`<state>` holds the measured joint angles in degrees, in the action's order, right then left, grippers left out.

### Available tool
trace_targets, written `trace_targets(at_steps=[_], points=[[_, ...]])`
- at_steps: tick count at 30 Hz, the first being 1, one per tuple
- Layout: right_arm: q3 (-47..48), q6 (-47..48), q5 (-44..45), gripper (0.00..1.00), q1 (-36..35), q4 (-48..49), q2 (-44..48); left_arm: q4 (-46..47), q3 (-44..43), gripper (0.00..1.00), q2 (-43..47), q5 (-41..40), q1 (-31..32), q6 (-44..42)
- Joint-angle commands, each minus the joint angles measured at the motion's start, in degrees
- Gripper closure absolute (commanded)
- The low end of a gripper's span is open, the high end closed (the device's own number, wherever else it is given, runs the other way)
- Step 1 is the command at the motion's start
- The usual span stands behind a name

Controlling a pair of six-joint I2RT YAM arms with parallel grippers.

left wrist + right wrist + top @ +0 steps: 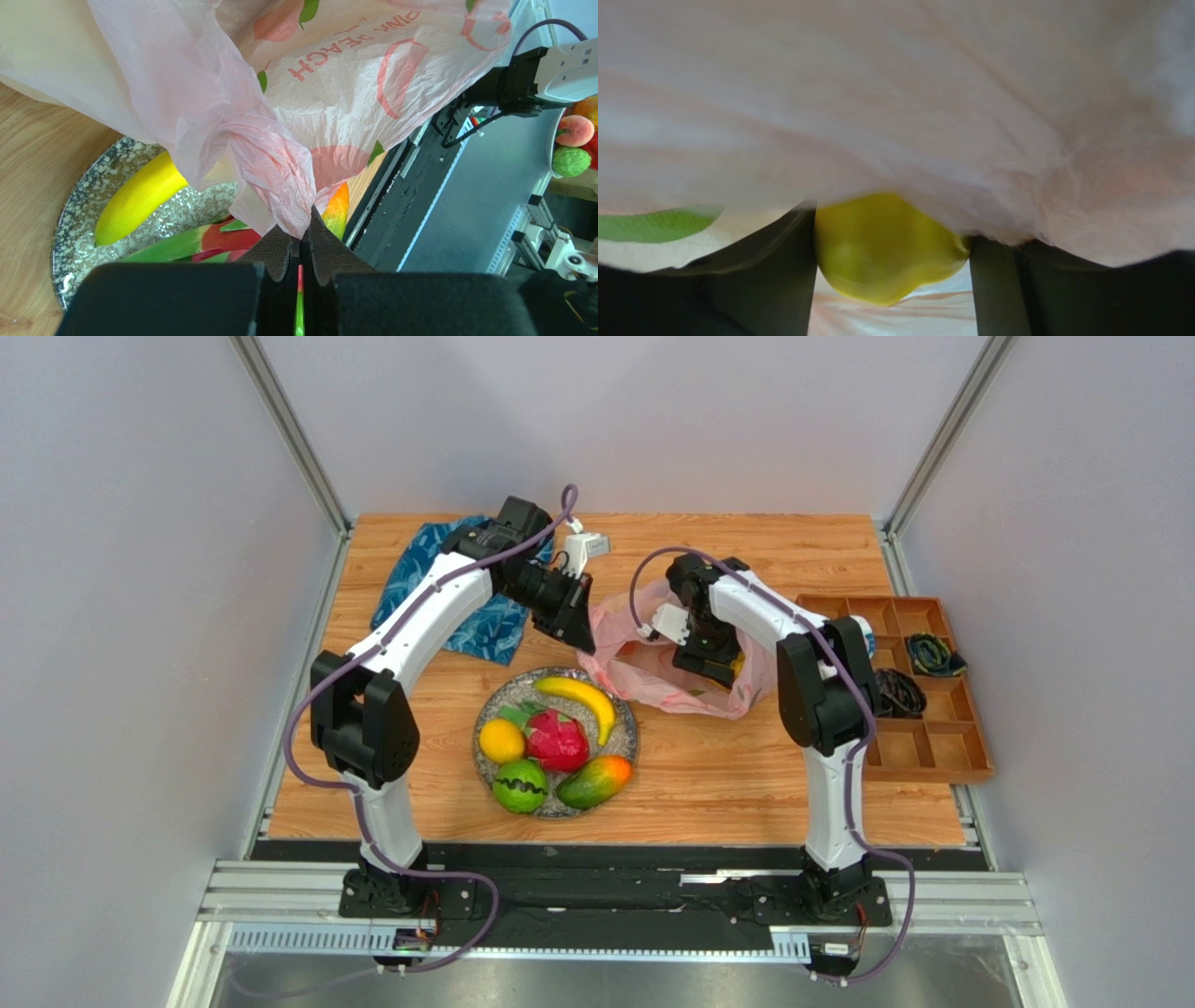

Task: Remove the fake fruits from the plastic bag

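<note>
Item: yellow fruit [885,255], glossy and rounded, perhaps a bell pepper. Location: inside the plastic bag [659,669], under a sagging fold of pink film. Holder: right gripper [889,227], reached into the bag's mouth, its fingers [773,280] moderately apart on either side, the fruit filling the gap and seemingly touching both; how firm the hold is cannot be told. Green patch at the left of the right wrist view: fruit or printed leaf, cannot tell. Bag: lies on the desk [730,770] just right of the plate, one corner lifted and gathered into a twist. Left gripper [303,236]: fully closed, pinching that twist of film, raised near the plate's far edge. Fruits out of the bag, on the speckled plate [70,238]: banana [582,703], orange [501,741], dragon fruit [557,741], green melon [519,786], mango [595,781]. Step in hand, by judgement: drawing the yellow fruit out. Handling note: the shell looks slick, so squeeze across its widest part before moving; withdraw along the line of the mouth, low and slow, so the drooping film is not dragged along; the left pinch should hold the film taut and high to hold the mouth open. Surroundings: blue patterned cloth [449,588] at far left; compartmented wooden tray [968,749] at the right edge, well apart.
</note>
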<state>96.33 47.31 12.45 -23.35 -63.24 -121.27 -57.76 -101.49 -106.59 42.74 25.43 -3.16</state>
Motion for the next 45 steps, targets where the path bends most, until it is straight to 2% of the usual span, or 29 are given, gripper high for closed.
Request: trace_targets(at_steps=[1,2,5,6,12,15,17,19,21,25,28,32,36,40,45], points=[[3.2,-0.5,-3.0,0.6,-0.6,-2.6,2.6,-0.1,-0.8,1.0,2.3,-0.1,0.1,-1.5],[5.5,-1.3,-4.2,0.64,-0.9,-3.6,3.8,-0.1,-0.9,1.0,2.3,-0.1,0.1,-1.5],[10.1,-2.5,-10.8,0.66,-1.5,-7.2,10.2,-0.2,-1.3,1.0,1.9,-0.4,0.1,-1.7],[11.2,-2.9,-15.6,0.66,-1.8,-7.9,12.3,-0.1,-1.6,1.0,1.6,-0.6,0.1,-1.6],[14.0,-9.2,-33.2,0.61,-2.4,-8.9,26.7,-0.1,-3.4,1.0,0.4,-0.9,0.1,-0.9],[13.1,-7.8,-37.4,0.58,-6.3,-12.9,30.8,-0.2,-5.5,1.0,-0.7,-0.9,0.1,-0.1],[7.0,-7.0,-37.1,0.58,-10.3,-13.7,34.2,-0.5,-7.2,1.0,-1.7,-0.1,0.0,0.3],[-1.8,-7.1,-35.8,0.58,-12.9,-10.3,36.4,-0.3,-9.4,1.0,-3.1,0.4,-0.6,1.1],[-5.0,-7.1,-36.0,0.57,-15.9,-7.5,37.4,-0.3,-11.1,1.0,-4.2,0.9,-0.9,1.7],[-1.4,-4.9,-35.6,0.56,-18.5,-5.8,29.7,-0.4,-12.3,1.0,-5.4,0.5,-1.4,1.4],[4.8,-7.7,-35.2,0.59,-19.1,-4.1,21.4,-0.3,-11.7,1.0,-4.8,0.1,-1.7,1.3],[10.9,-11.9,-28.1,0.61,-22.2,0.2,12.7,-0.3,-9.4,1.0,-1.9,-1.0,-2.0,0.6],[7.7,-7.0,-13.3,0.64,-27.1,9.1,9.7,0.2,-8.8,1.0,-0.5,-3.1,-2.1,1.3],[3.7,-1.5,-9.3,0.62,-29.9,20.3,9.4,-0.2,-11.4,1.0,-1.3,-4.5,-2.1,2.4],[8.7,0.5,-6.0,0.61,-31.3,22.8,3.1,-0.3,-13.8,1.0,-2.1,-4.2,-2.1,2.3]])
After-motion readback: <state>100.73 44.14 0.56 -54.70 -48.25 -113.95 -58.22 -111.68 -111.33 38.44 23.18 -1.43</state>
